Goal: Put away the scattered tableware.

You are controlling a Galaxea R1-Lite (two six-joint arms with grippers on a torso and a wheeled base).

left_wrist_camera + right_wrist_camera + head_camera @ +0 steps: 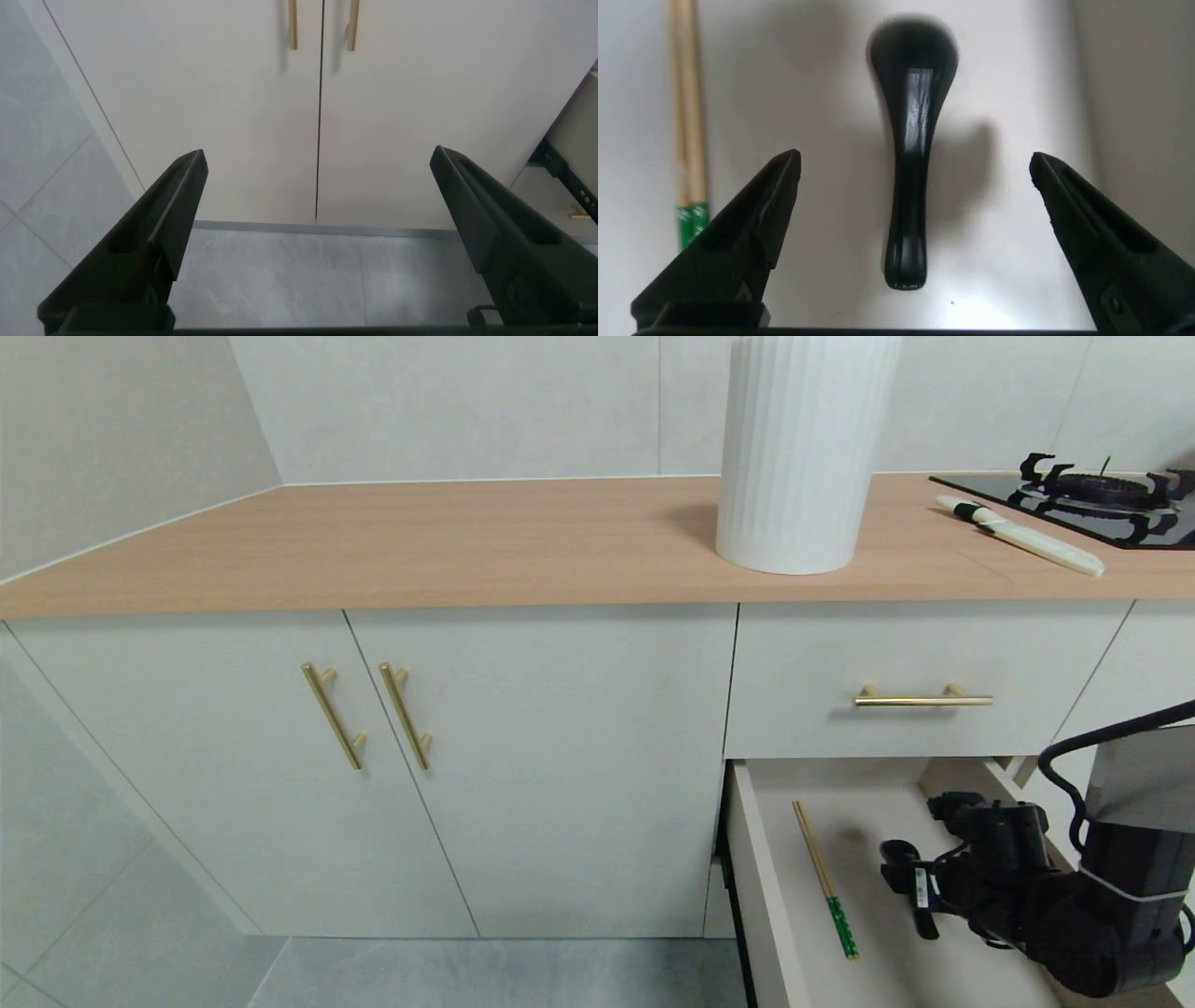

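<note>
A black spoon (910, 149) lies flat on the floor of the open drawer (758, 887), its bowl end (898, 852) toward the cabinet. My right gripper (915, 233) hangs open just above it, one finger on each side of the handle, touching nothing; in the head view the right gripper (920, 875) is low inside the drawer. A pair of wooden chopsticks (824, 889) with green ends rests beside the spoon, and the chopsticks (687, 121) lie parallel to it. On the counter a white knife-like utensil (1022, 537) lies near the stove. My left gripper (318, 243) is open and empty, low before the cabinet doors.
A tall white ribbed container (798, 448) stands on the wooden counter (420, 541). A black gas stove (1102, 495) is at the back right. Above the open drawer is a shut drawer with a brass handle (922, 699). Two cabinet doors (318, 93) are shut.
</note>
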